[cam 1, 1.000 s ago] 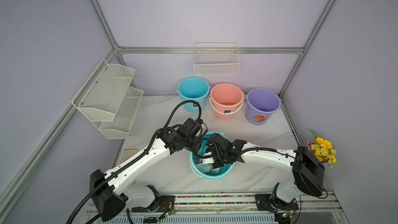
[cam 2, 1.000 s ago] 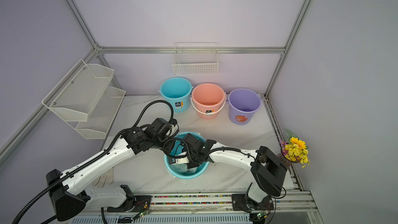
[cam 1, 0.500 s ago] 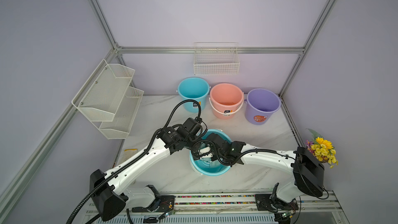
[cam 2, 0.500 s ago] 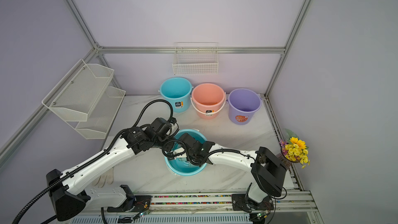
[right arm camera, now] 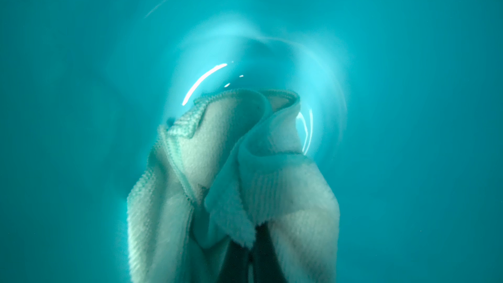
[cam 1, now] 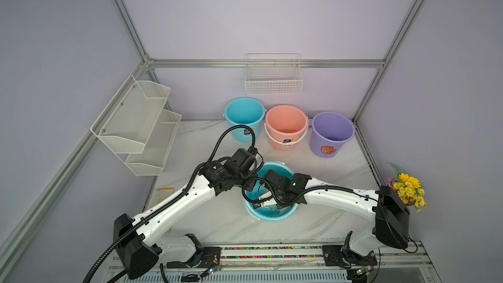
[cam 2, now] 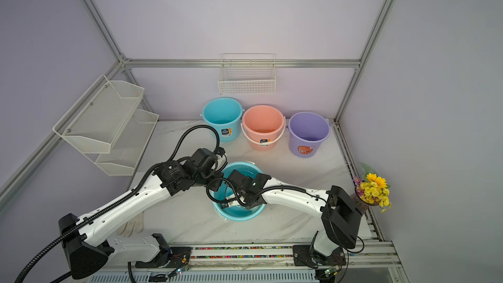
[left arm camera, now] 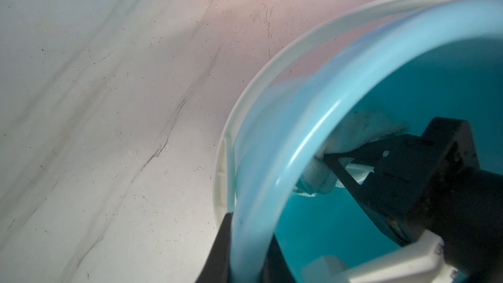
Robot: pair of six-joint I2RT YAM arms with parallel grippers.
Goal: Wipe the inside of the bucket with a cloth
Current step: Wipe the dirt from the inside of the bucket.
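Both arms are built of white shells and black joints. A thick ribbed black cable [cam 1: 236, 126] is run along the left arm [cam 1: 179, 208], a thinner one along the right arm [cam 1: 340, 200]. The right gripper [left arm camera: 328, 157] is made of black triangular fingers.

The bucket [left arm camera: 272, 137] is coloured turquoise. The cloth [right arm camera: 299, 194] is seen as pale mint and ribbed. The surface [left arm camera: 109, 104] is veined grey on white.

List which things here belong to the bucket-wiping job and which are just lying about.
In the job: front blue bucket; left gripper clamped on its rim; cloth; right gripper holding the cloth inside.

Lying about: back blue bucket; pink bucket; purple bucket; wire basket; mesh shelf; flowers; white glove.
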